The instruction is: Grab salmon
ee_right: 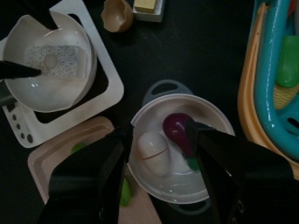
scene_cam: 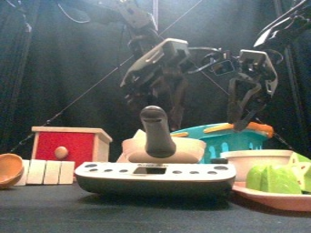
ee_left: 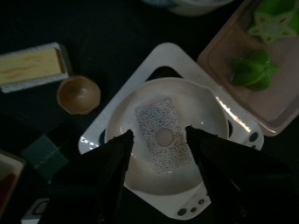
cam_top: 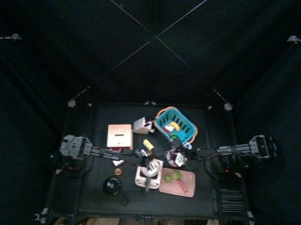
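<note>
Step in hand: approach and search; nothing is grasped yet.

- The left gripper (ee_left: pixel 158 140) hangs over a white round bowl (ee_left: pixel 176 85) that sits on a white square scale-like platform (ee_left: pixel 163 54). Its jaws are spread wide, either side of the bowl, and hold nothing.
- A grey speckled oblong piece with a pale oval spot (ee_left: pixel 162 131) lies in that bowl. From the front the bowl's handle shows as an upright grey knob.
- The right gripper (ee_right: pixel 158 140) hovers over a white two-handled pot (ee_right: pixel 219 122), just beside the scale. Its jaws are also spread wide and empty.
- The pot holds a purple rounded piece (ee_right: pixel 177 127) and a white egg-like piece (ee_right: pixel 152 147).
- A teal plastic basket (ee_right: pixel 260 79) is just beyond the pot. A pink flat tray (ee_left: pixel 228 52) with green toy pieces (ee_left: pixel 251 63) is beside the scale.

Salmon: no pink or orange fish piece shows clearly in any view. My guess is the grey speckled piece in the bowl under the left gripper, but I cannot confirm it.

If that guess holds, the left arm needs to drop straight down and centre its jaws on the piece. It should close on the piece's narrow sides without catching the bowl's rim, then lift. The bowl sits loose on the platform, so an off-centre squeeze could tip it.
</note>
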